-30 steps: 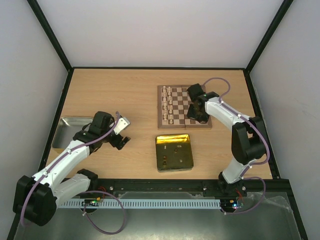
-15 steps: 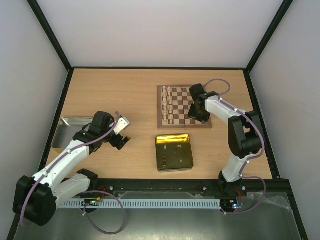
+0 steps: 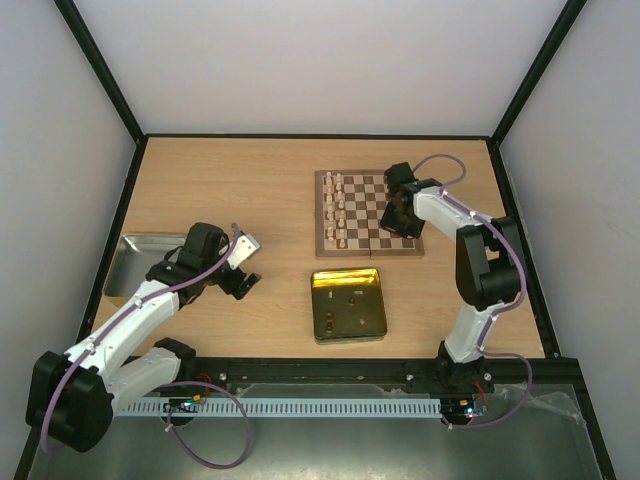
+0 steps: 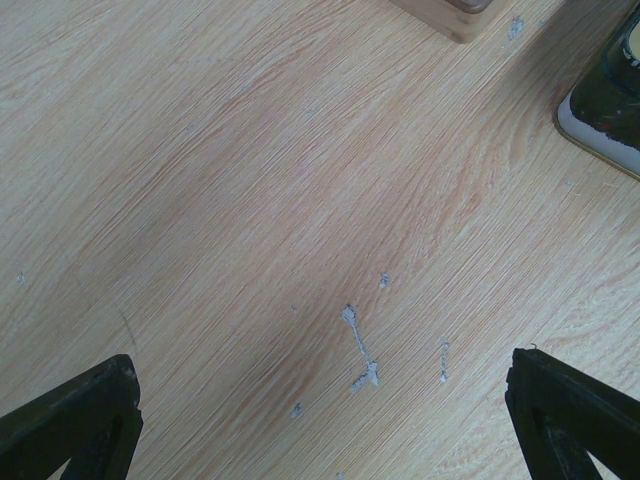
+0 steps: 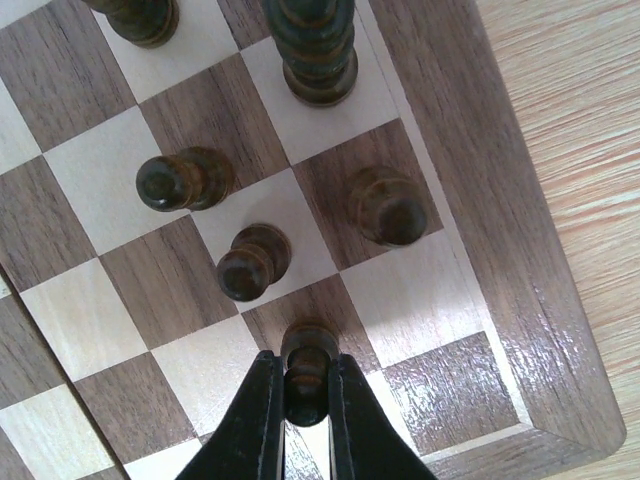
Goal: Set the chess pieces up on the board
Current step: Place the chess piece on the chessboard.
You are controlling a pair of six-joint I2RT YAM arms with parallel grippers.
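Top: right tool over the right side of the board; cream pieces in its two left columns. Left tool over bare bench.
Left wrist: fingers spread wide, nothing between.
Right wrist: right tool clamped on a dark piece near the board's border, five more dark pieces close by.

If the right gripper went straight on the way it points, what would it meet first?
The board, directly under the dark piece clamped in the right gripper; whether that piece already touches it is unclear. The nearest dark pawn stands just off that line.
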